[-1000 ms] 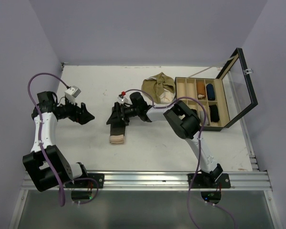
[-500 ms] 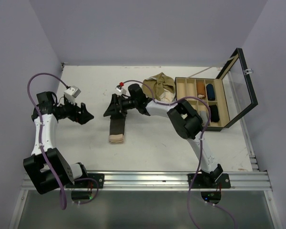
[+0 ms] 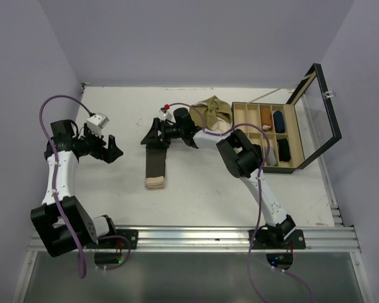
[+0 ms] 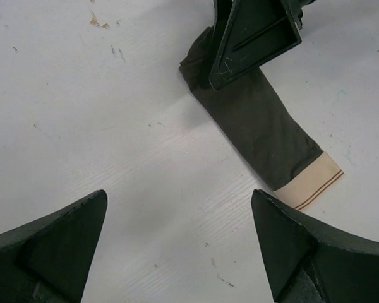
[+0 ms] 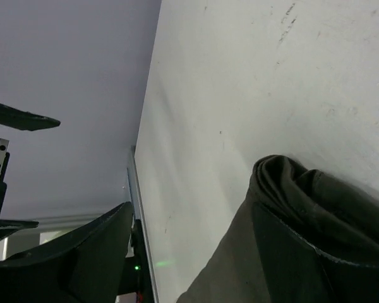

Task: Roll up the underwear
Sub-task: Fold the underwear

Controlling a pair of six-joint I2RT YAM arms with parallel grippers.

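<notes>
The dark brown underwear [image 3: 155, 163] lies folded into a long narrow strip, its beige waistband [image 3: 155, 183] at the near end. In the left wrist view the strip [image 4: 259, 123] runs diagonally to its waistband [image 4: 312, 183]. My right gripper [image 3: 154, 141] stands open at the strip's far end, where the cloth [image 5: 290, 189] is bunched up against one finger. My left gripper [image 3: 114, 151] is open to the left of the strip, apart from it, with bare table between its fingers [image 4: 57, 233]. The olive-tan underwear [image 3: 211, 113] lies crumpled at the back.
An open compartment box [image 3: 268, 132] with a raised glass lid [image 3: 319, 104] stands at the right and holds several rolled items. Purple walls close in the table on the left, back and right. A metal rail [image 3: 196, 237] runs along the near edge.
My right gripper has moved away from me along the strip to its far end, uncovering more of the dark cloth. The left arm has hardly shifted.
</notes>
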